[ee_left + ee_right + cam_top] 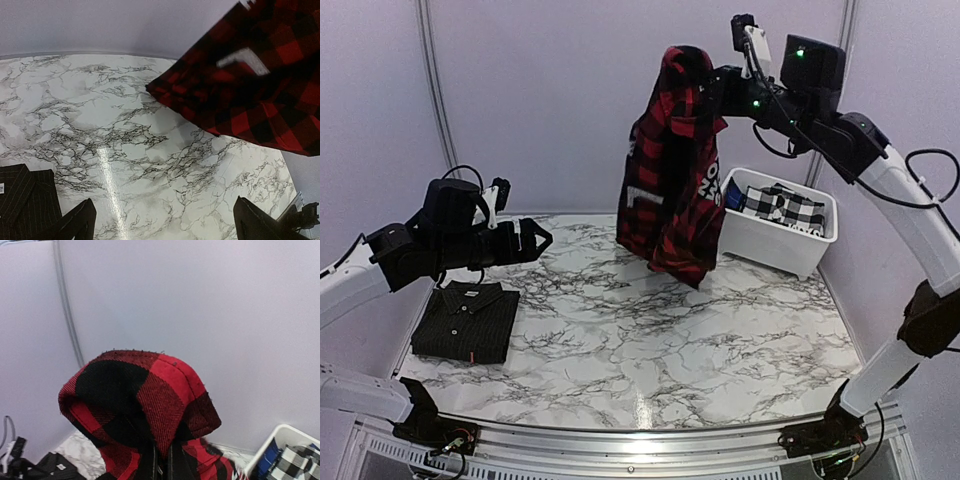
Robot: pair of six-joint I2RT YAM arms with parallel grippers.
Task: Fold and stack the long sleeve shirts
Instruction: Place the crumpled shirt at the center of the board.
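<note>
**Red check shirt hung high from the right hand; black shirt lay folded on the counter**

The right hand (704,84) was raised far above the marble-patterned counter (650,350), its fingers pinched together on a fold of the red-and-black flannel shirt (670,190). The cloth humped over the closed fingers like a hood and hung down in a long bunch, its lowest edge near the counter's far right part, just beside a white plastic bin (770,245). A white rectangular label (645,195) showed on the hanging cloth, and some white lettering on its right side; neither could be read.

The black pinstriped shirt (465,320) lay folded flat at the counter's left side, collar toward the back wall. A small white tag (470,291) sat inside the collar and a small red tag (468,355) at the near hem; any print on them was too small to read.

The left hand (535,240) hovered above the counter just past the black shirt, fingers spread wide apart, holding nothing, pointing toward the hanging flannel and well apart from it.

The bin held black-and-white checked cloth (785,205) and something blue (735,195). Pale walls closed in the scene.
</note>
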